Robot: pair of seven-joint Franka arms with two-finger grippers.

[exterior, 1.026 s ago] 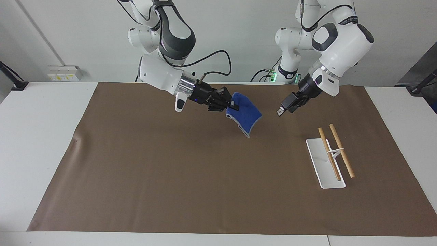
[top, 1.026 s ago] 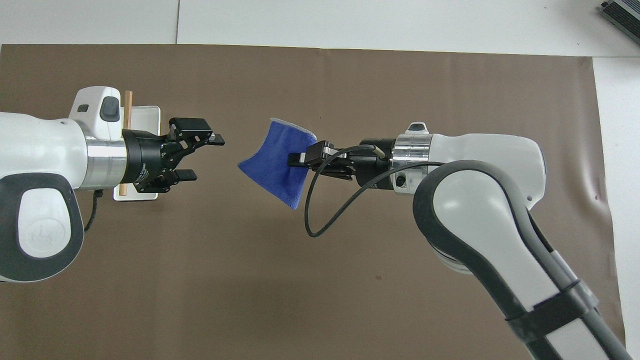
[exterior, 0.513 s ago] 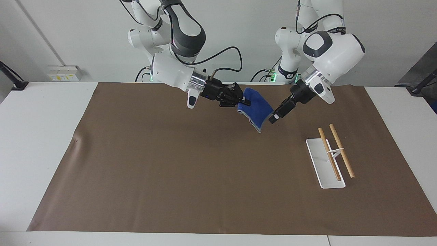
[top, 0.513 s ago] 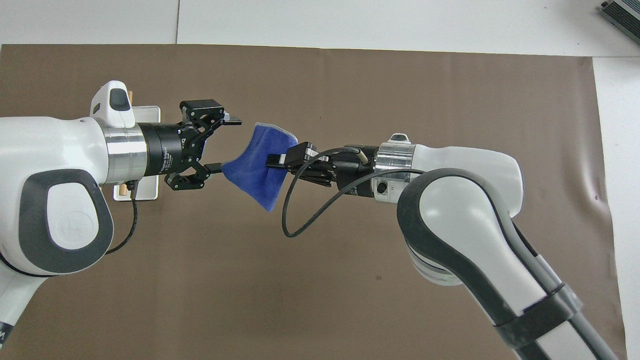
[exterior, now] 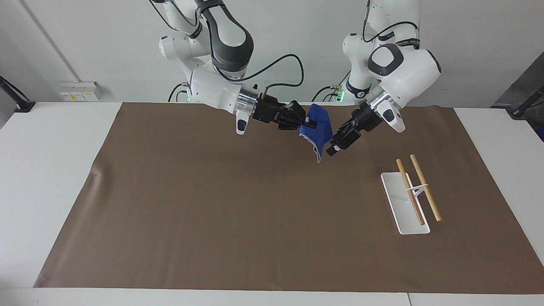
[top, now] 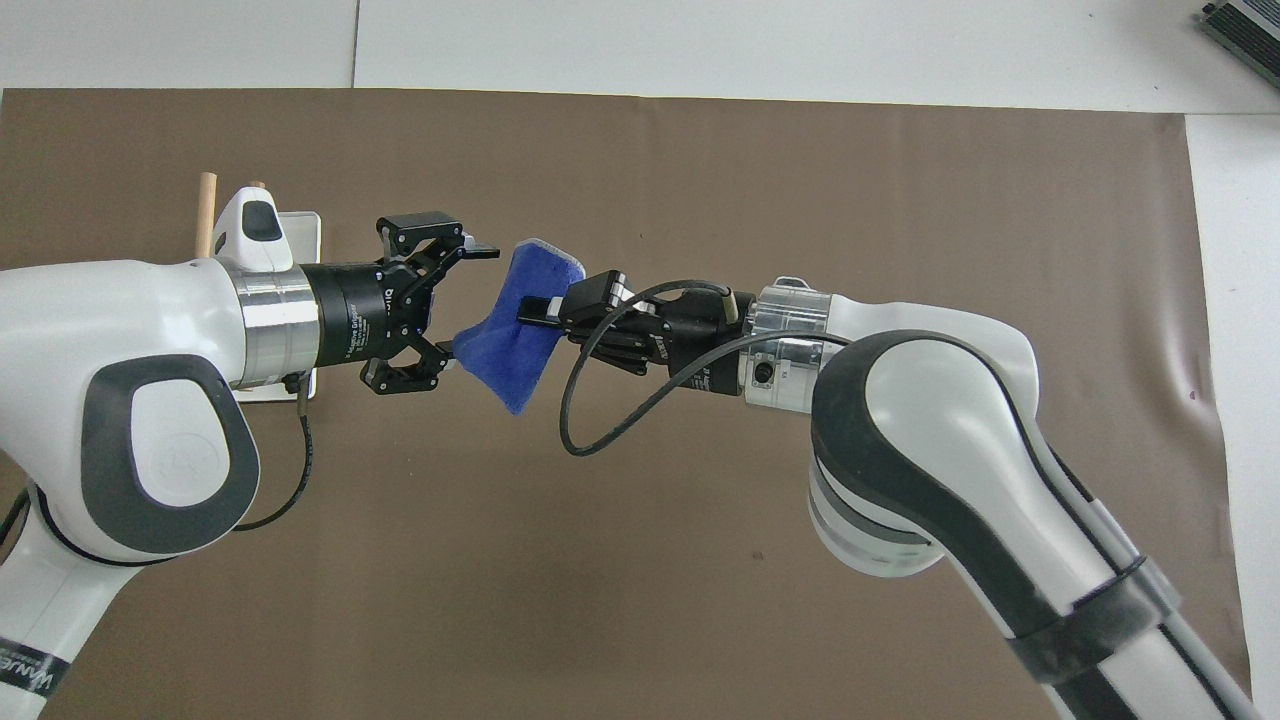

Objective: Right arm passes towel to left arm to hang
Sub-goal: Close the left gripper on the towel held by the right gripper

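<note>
We held the towel [exterior: 319,127] clenched in our right end effector [exterior: 309,123] above the mat [exterior: 238,204]; our left end effector [top: 462,300] gaped around its edge.

A white tabletop [exterior: 51,178] fills the scene, and a large brown mat [exterior: 238,221] covers most of it, leaving bare white margins at both ends and along the edges. A seam divides the white surface into panels. A plain white wall [exterior: 85,42] rises at the robots' end of the tabletop, with a pale socket box [exterior: 80,90] mounted low on it. Dark stands [exterior: 17,100] sit at the tabletop's corners. The lighting is even and soft.
</note>
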